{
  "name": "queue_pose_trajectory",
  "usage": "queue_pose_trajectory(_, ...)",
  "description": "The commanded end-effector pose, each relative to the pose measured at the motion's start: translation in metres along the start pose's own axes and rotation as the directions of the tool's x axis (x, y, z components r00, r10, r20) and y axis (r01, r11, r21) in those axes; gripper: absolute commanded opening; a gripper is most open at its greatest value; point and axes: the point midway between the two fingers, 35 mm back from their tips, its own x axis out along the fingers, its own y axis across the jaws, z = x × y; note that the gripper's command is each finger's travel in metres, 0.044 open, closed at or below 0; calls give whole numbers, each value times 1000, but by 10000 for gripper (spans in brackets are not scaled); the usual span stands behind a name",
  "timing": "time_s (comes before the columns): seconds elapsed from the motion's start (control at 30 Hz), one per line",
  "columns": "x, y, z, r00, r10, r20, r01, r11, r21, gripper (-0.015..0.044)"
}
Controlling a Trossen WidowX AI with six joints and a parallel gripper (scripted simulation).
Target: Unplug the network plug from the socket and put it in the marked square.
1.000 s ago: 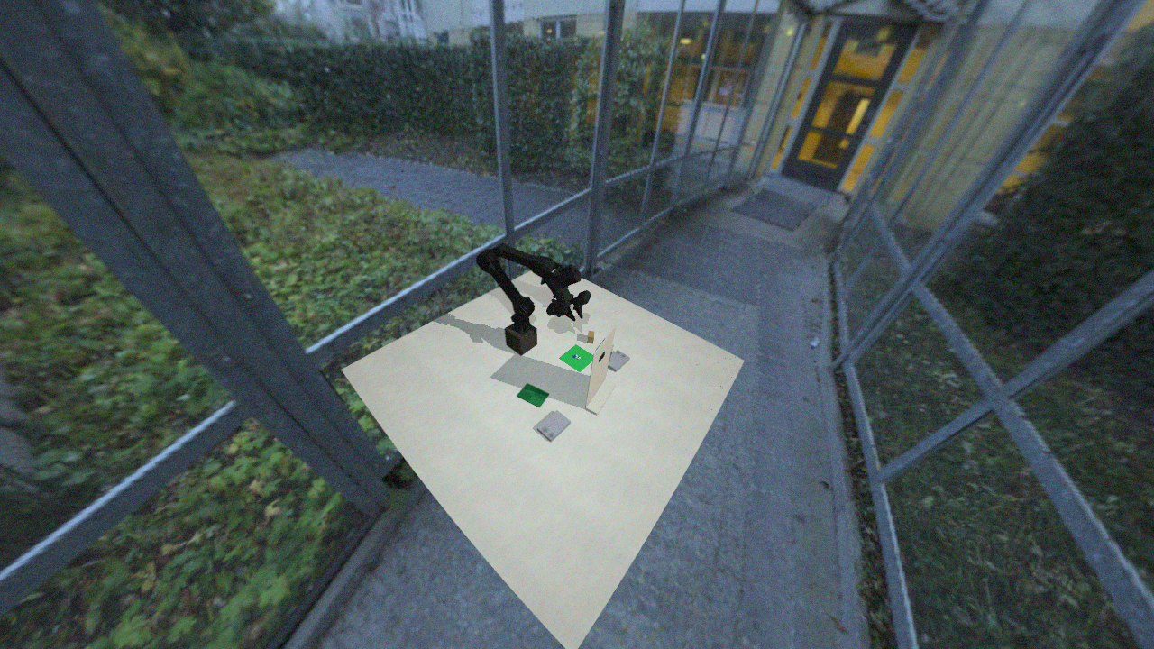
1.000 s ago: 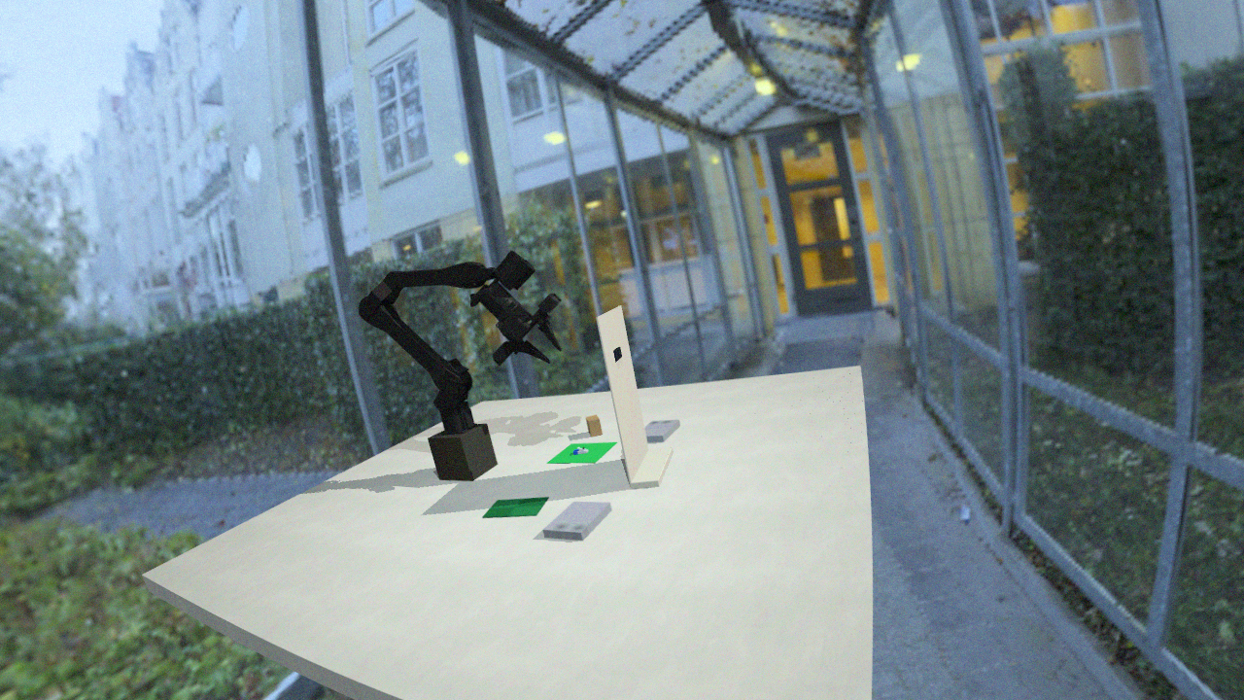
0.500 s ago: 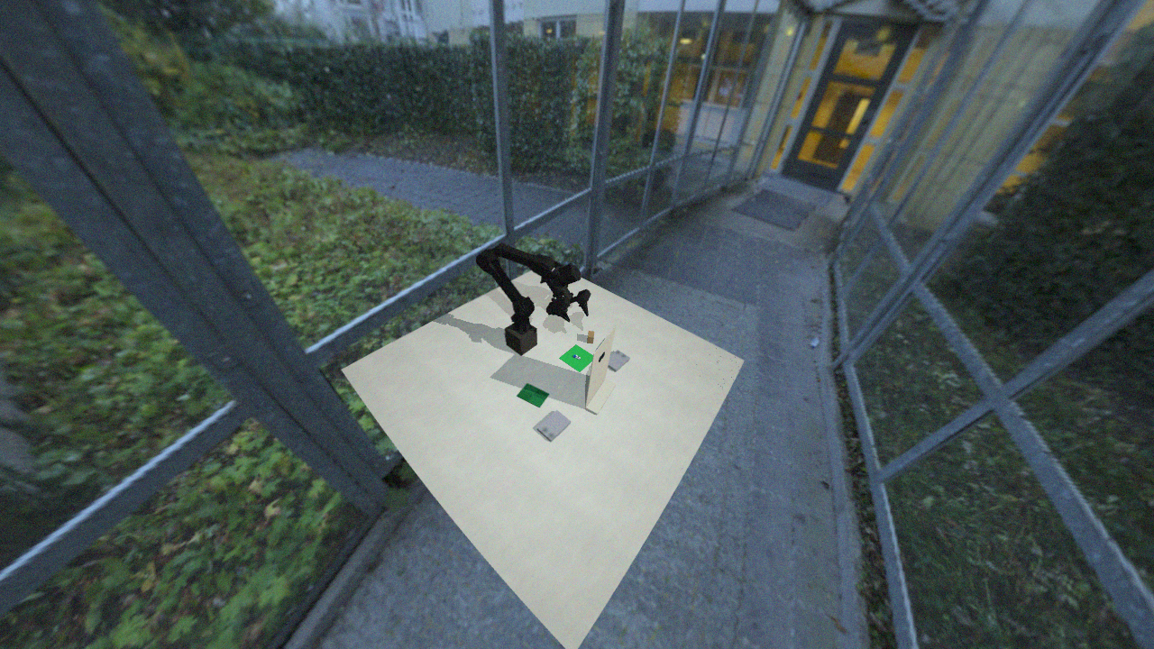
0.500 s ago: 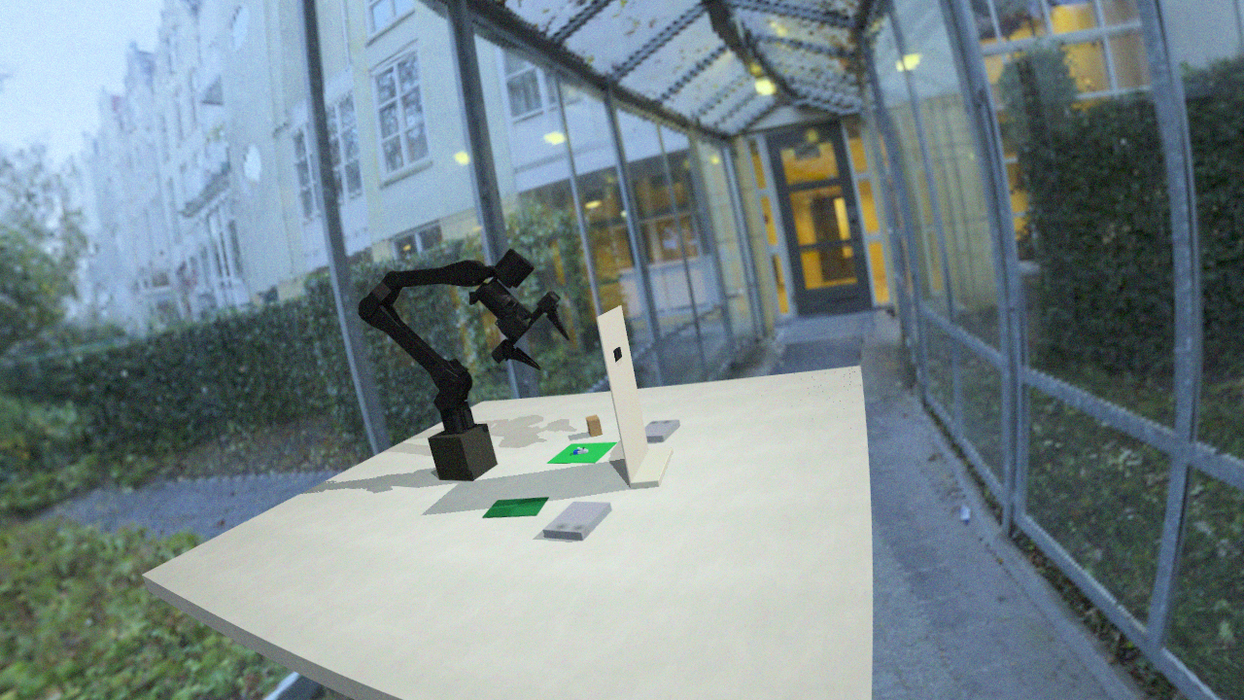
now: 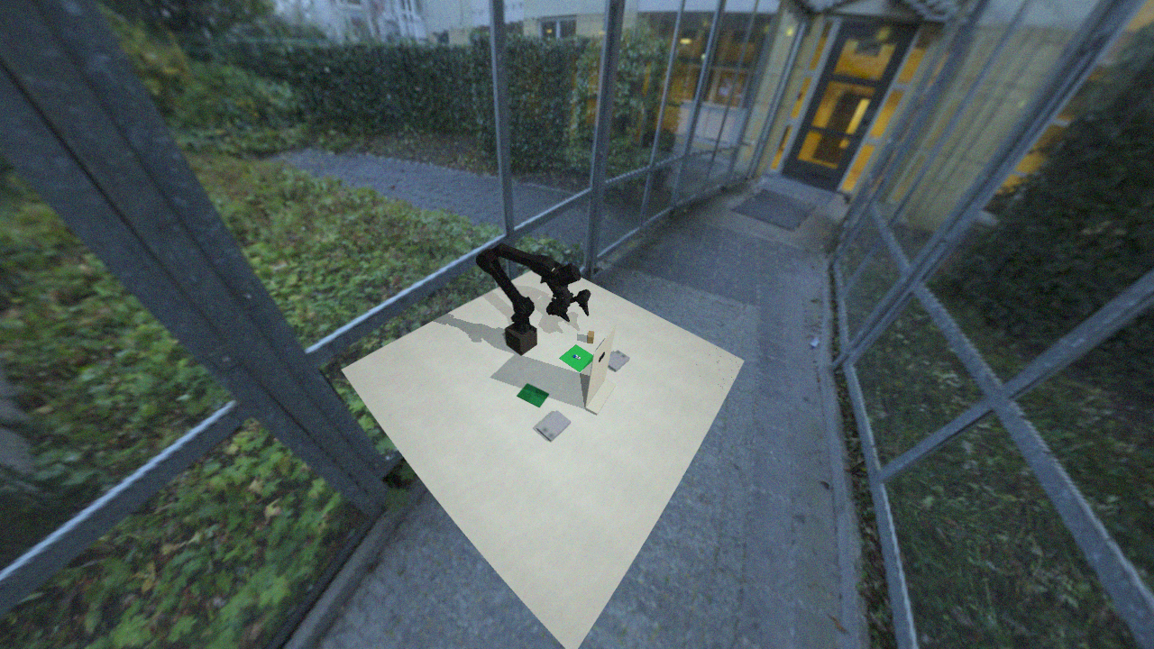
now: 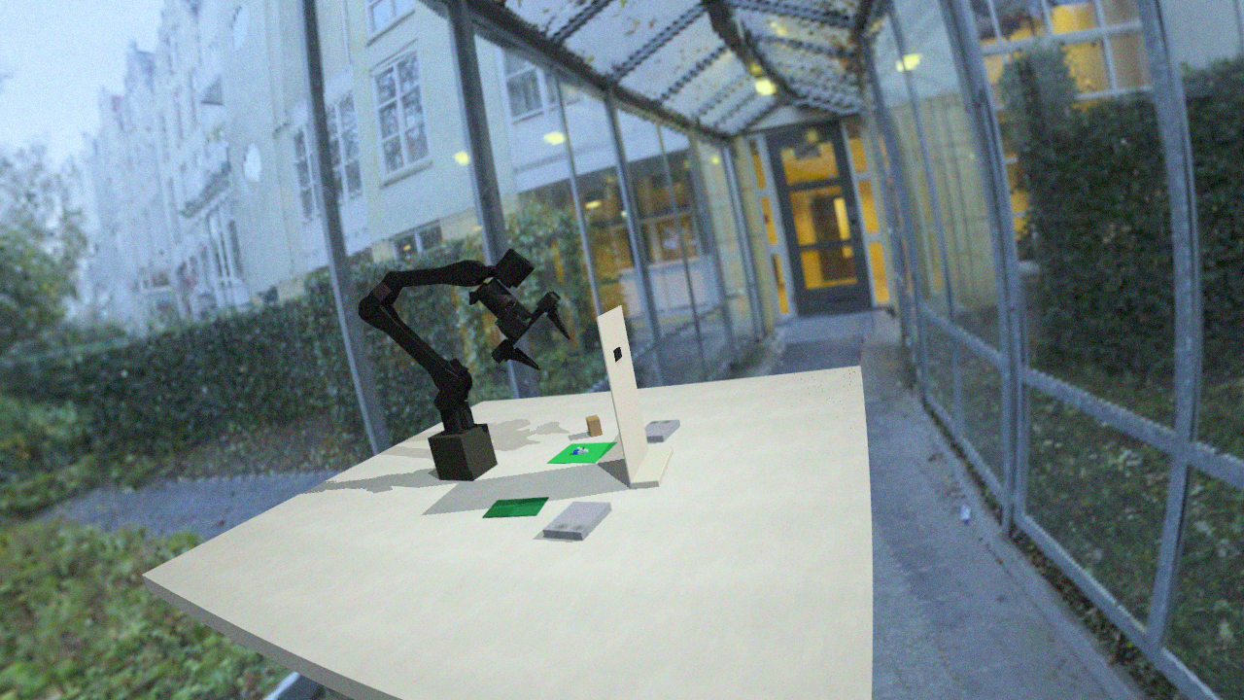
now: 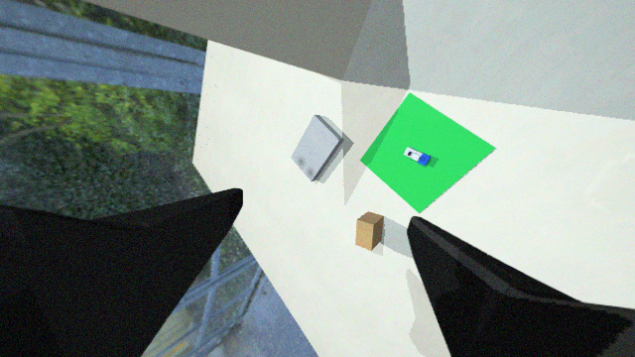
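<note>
The plug (image 5: pixel 576 356) (image 6: pixel 579 450) (image 7: pixel 417 156), white with a blue end, lies on the bright green square (image 5: pixel 579 365) (image 6: pixel 600 447) (image 7: pixel 446 139), well inside its edges. The upright cream panel (image 5: pixel 598 375) (image 6: pixel 624 400) (image 7: pixel 278 35) stands beside the square. Its dark socket opening (image 5: pixel 601 356) (image 6: pixel 617 354) has no plug in it. My gripper (image 5: pixel 578 316) (image 6: pixel 554 353) (image 7: pixel 324 209) is wide open and empty, high above the table and apart from the plug and the panel. The tab's state is too small to tell.
An orange-brown block (image 5: pixel 590 337) (image 6: pixel 594 425) (image 7: pixel 368 233) stands near the bright square. One flat grey box (image 5: pixel 618 361) (image 6: pixel 663 430) (image 7: pixel 317 149) lies behind the panel. Another grey box (image 5: pixel 553 425) (image 6: pixel 576 520) lies beside a dark green patch (image 5: pixel 532 394) (image 6: pixel 514 507).
</note>
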Motion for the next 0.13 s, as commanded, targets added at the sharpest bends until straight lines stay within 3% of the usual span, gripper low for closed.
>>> queue_pose_trajectory(0.0, 0, 0, 0, 1000, 1, -3, -1, 1000, -5, 440)
queue_pose_trajectory(0.1, 0, 0, 0, 1000, 1, -3, -1, 1000, -5, 440)
